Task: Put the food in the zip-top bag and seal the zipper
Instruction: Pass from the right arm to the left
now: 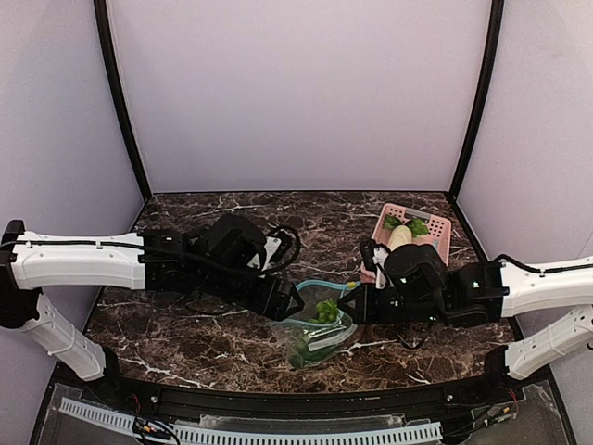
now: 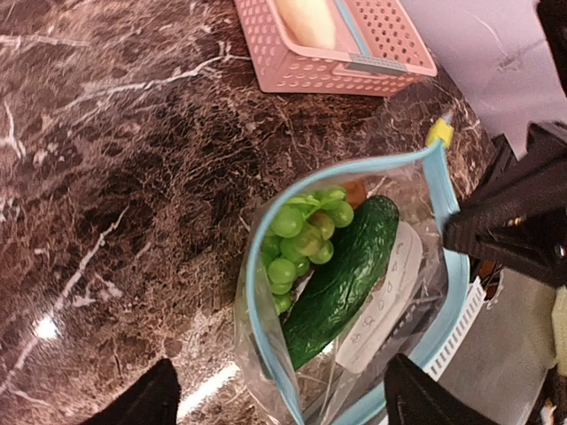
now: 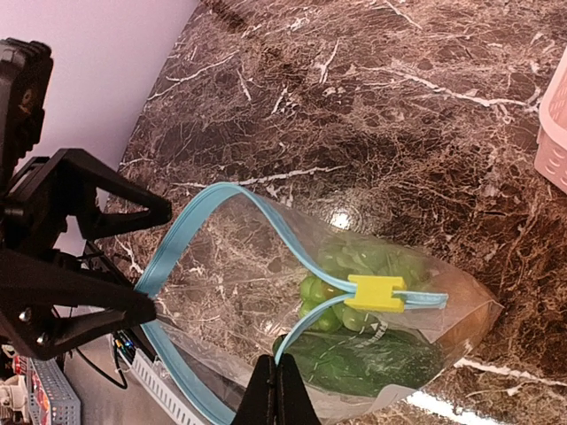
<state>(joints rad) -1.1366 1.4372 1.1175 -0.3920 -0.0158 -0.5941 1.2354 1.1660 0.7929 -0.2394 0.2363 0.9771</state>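
The zip-top bag [image 1: 320, 336] lies on the marble between my grippers, its mouth gaping. Inside are a bunch of green grapes [image 2: 306, 235], a dark green cucumber-like piece [image 2: 345, 283] and a brown-orange lump [image 3: 465, 312]. The teal zipper [image 3: 221, 190] carries a yellow slider [image 3: 376, 292] at its far end. My right gripper [image 3: 282, 379] is shut on the near teal strip. My left gripper [image 2: 288, 403] is open, its fingers spread either side of the bag's mouth end. In the top view the left gripper [image 1: 292, 301] and the right gripper [image 1: 349, 301] flank the bag.
A pink basket [image 1: 437, 232] stands at the back right, holding a pale vegetable [image 1: 399, 237] with green leaves. It shows in the left wrist view [image 2: 310, 75] beyond the bag. The table's front edge with a white slotted rail [image 1: 278, 431] is close in front of the bag.
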